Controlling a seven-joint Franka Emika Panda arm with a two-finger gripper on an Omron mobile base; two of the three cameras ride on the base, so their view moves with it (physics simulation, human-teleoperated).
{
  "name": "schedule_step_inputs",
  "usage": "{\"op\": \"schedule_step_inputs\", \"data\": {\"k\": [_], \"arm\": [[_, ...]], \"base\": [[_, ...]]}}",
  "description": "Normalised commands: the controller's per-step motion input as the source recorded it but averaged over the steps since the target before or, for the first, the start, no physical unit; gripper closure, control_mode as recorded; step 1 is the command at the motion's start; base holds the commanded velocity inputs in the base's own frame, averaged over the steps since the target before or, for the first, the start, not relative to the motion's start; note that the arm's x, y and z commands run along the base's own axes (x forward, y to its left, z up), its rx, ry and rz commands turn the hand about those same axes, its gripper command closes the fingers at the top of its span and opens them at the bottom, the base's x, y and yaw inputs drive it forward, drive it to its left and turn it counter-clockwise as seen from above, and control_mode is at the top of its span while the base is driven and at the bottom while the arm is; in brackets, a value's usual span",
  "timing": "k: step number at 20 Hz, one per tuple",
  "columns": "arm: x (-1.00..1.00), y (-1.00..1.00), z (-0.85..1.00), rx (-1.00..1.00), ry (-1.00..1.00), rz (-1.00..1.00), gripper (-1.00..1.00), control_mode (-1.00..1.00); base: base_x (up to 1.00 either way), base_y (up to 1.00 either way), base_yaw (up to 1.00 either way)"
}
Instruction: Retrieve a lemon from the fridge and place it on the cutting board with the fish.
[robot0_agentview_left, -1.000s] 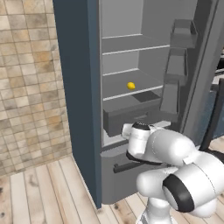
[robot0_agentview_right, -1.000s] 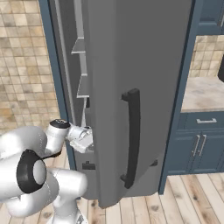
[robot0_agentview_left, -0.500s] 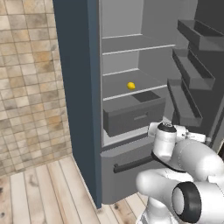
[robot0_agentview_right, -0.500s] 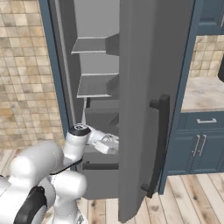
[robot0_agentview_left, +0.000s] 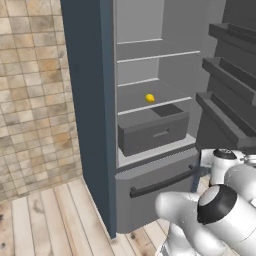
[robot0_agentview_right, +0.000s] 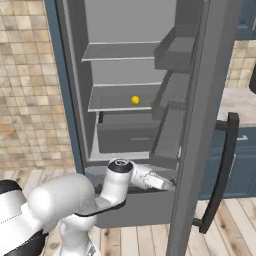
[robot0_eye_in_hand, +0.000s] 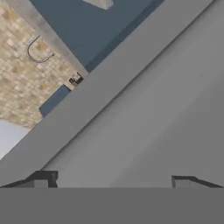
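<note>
Tool: the tool (robot0_eye_in_hand: 111, 181) is hanging low beside the open door (robot0_agentview_right: 200, 125), fingertips standing wide apart, gripping nothing.
Lemon: the lemon (robot0_agentview_left: 149, 98) is sitting on a fridge (robot0_agentview_left: 150, 130) shelf (robot0_agentview_left: 150, 102), above the tool.
Obstacles: the drawer (robot0_agentview_left: 152, 132) is lying between; the door is crowding the tool.

A bright yellow lemon (robot0_agentview_left: 149, 97) sits inside my grey fridge (robot0_agentview_left: 150, 150) with its navy-blue frame. Beige mottled tile wall (robot0_agentview_left: 30, 100), pale wooden plank floor (robot0_agentview_left: 45, 225), my fingers (robot0_eye_in_hand: 41, 178) dark.

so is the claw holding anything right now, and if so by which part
Nothing is held. The claw is open against the inside of the fridge door; the lemon sits on a shelf.
</note>
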Motion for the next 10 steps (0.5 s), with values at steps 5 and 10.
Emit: {"op": "schedule_step_inputs", "data": {"k": [5, 10], "arm": [[0.5, -0.95, -0.25, 0.0, 0.03, 0.0, -1.0, -1.0], [-0.22, 0.11, 0.35, 0.0, 0.0, 0.0, -1.0, -1.0]], "base": [[0.0, 0.0, 0.0], [0.0, 0.0, 0.0]]}}
